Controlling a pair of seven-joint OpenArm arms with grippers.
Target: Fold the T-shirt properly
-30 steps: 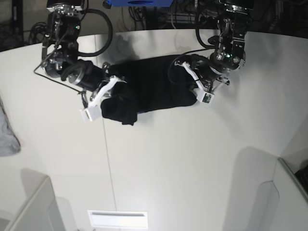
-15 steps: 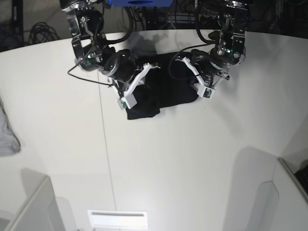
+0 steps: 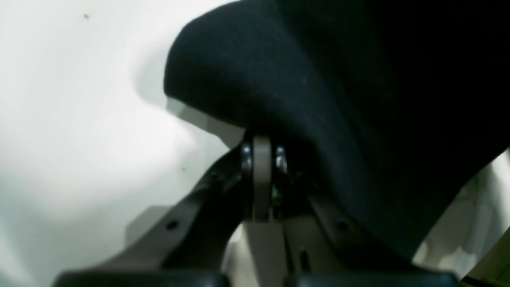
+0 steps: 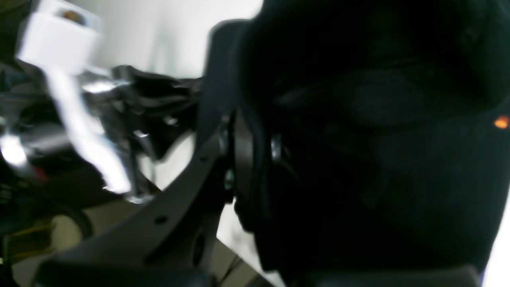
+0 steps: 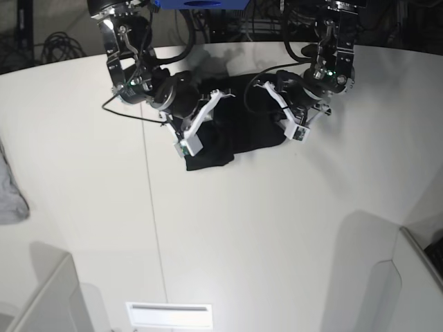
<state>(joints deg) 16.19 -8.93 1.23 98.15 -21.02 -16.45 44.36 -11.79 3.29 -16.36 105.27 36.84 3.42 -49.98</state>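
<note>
Right now both my arms reach over the T-shirt point(image 5: 239, 128), which lies bunched as a dark heap on the far middle part of the white table point(image 5: 228, 235), between my two wrists. My left gripper point(image 3: 261, 159) sits at one end of the heap; its jaws are pressed together, and black cloth drapes over and beside them, so close that I cannot tell whether any fabric is caught in between. Below that cloth, bare table shows pale and blurred. My right gripper point(image 4: 247, 159) is at the other end of the heap, its jaws nearly together with a fold of the black cloth pinched in them. The cloth fills most of that wrist view, with a small orange tag point(image 4: 501, 122) showing at its edge. Past my right gripper, my other arm appears blurred. Well apart from the shirt, a light grey cloth point(image 5: 10, 197) lies at the table's edge.
</note>
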